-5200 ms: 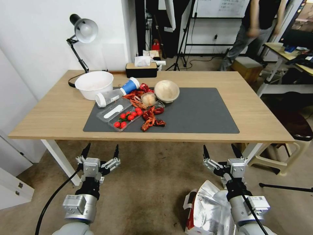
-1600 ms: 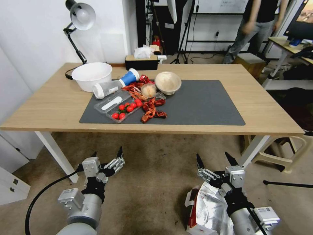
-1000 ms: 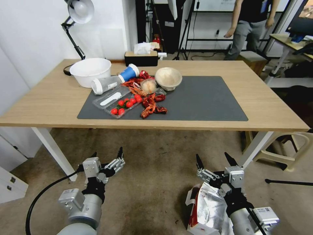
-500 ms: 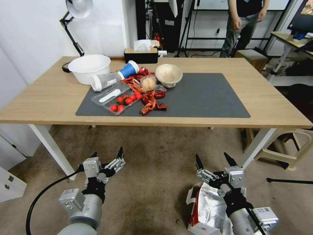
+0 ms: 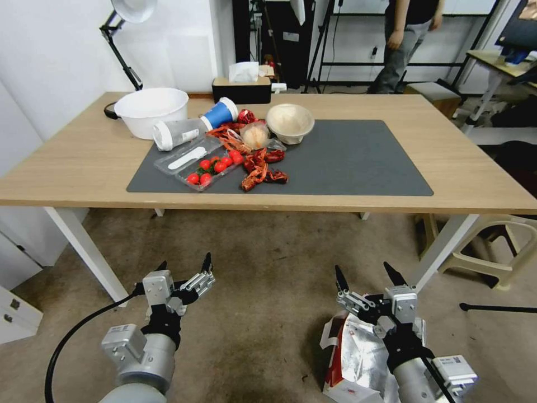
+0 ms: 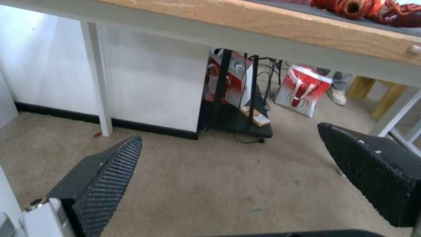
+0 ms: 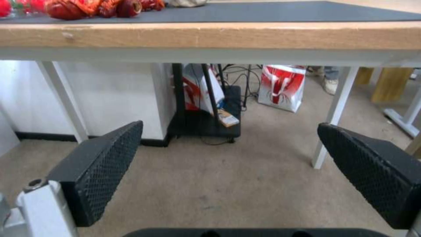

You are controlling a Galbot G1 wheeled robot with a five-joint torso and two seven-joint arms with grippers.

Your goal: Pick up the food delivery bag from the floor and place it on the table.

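- Food delivery bag, large, of white paper with red side panels and crinkly silver foil lining, stands on the worn brownish-beige carpet floor directly below and behind the right gripper, its white strap handle at the far left corner.
- Long light-wood table on white legs lies ahead of and above both pincers; its front edge overhangs open carpet, and the dark grey mat is bare ahead of the right pincer, while bowls, cups and red food crowd the part ahead of the left gripper.
- Right gripper hovers with its black fingers spread wide, holding nothing; the left one, well apart to the side over bare carpet, is likewise spread and empty.
- Judging by this, the step in hand is reaching for the bag: the right pincer should probably drop back and down onto a handle or the stiff rim, not the flimsy foil.
- Lifting needs care for the table's front edge and the white leg just beyond the right pincer; the carpet between the legs gives room.
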